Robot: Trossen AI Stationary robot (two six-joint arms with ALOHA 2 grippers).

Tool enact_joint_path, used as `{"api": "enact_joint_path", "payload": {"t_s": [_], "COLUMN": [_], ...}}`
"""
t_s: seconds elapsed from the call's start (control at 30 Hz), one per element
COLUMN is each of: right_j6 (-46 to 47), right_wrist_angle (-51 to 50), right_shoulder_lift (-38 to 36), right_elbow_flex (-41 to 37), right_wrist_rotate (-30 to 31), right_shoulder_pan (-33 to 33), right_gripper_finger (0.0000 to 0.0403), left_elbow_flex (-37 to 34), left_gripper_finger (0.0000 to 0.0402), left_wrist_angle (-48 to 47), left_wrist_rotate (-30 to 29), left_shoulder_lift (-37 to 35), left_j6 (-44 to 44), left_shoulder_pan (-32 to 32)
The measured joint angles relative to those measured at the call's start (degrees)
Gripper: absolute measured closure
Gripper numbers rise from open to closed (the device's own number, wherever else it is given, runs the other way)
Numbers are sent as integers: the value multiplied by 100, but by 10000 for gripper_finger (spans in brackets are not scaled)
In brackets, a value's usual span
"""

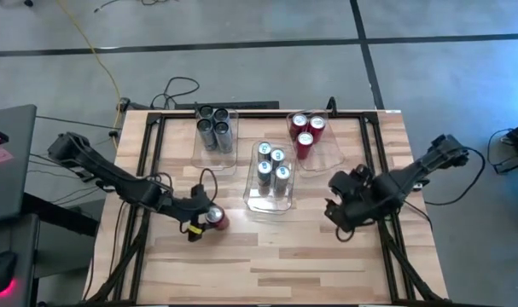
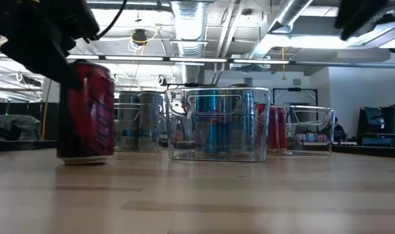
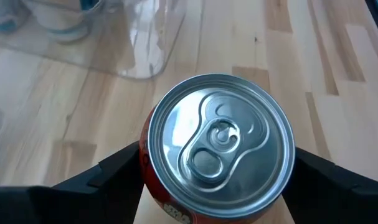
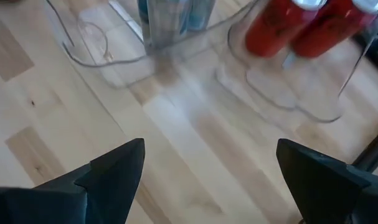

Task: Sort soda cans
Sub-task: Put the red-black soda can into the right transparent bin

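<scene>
The left gripper (image 1: 206, 217) is low over the wooden table (image 1: 267, 264), on the near-left side of the middle bin (image 1: 250, 198). A red can (image 3: 218, 149) stands upright on the table between its two fingers (image 3: 108, 177). In the left wrist view the silver top of the can fills the gap, and each finger lies close against the can wall, one on each side. The jaws are closed on the can, though whether the pads really press it I cannot tell. In the low view the can bottom (image 2: 86, 158) rests on the wood.

Behind and to the left of the middle bin, the left bin (image 1: 216, 152) holds four dark grey cans (image 1: 214, 128). The middle bin holds four silver-blue cans (image 1: 270, 167), all upright. Behind and to the right of the middle bin, the right bin (image 1: 331, 153) holds three more red cans (image 1: 305, 132).

The right gripper (image 1: 340, 211) is moving above the table, to the right of the middle bin. Its jaws stand wide apart and nothing is between them; the right wrist view shows only bare wood there.
</scene>
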Motion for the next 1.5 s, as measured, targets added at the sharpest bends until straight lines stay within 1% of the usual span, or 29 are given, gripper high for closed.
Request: {"api": "enact_joint_path", "payload": {"t_s": [0.1,0.2,0.3,0.53,0.8,0.93,1.1,1.17,1.27,1.4,1.5], "right_j6": [386,681,852,912,756,145,-1304,-1934,-2770,-3583,-3929], "right_wrist_angle": [160,247,433,1035,1677,2596,4203,4894,5662,6234,6648], "right_shoulder_lift": [-30,-14,4,33,33,33,33,33,66,336,568], "right_elbow_flex": [-338,-504,-651,-931,-1249,-1434,-1719,-1861,-2019,-2027,-2027], "right_wrist_rotate": [-16,-8,-1,3,-12,-57,-154,-160,-162,-160,-195], "right_shoulder_pan": [247,452,593,724,897,966,892,805,639,330,102], "right_gripper_finger": [24,24,24,24,24,24,24,24,24,23,23], "left_elbow_flex": [146,314,633,1795,3162,3659,4060,4119,4122,4120,4107], "left_gripper_finger": [98,98,98,98,98,98,97,95,86,71,66], "left_wrist_angle": [230,421,503,416,384,436,454,457,448,415,354], "left_wrist_rotate": [10,8,77,463,836,1082,1348,1415,1432,1526,1585], "left_shoulder_lift": [318,677,1097,2231,3459,3941,4322,4357,4355,4355,4368], "left_j6": [86,219,405,1153,1703,1739,1725,1727,1727,1799,1886], "left_shoulder_pan": [138,338,542,897,969,970,968,967,966,919,867]}}
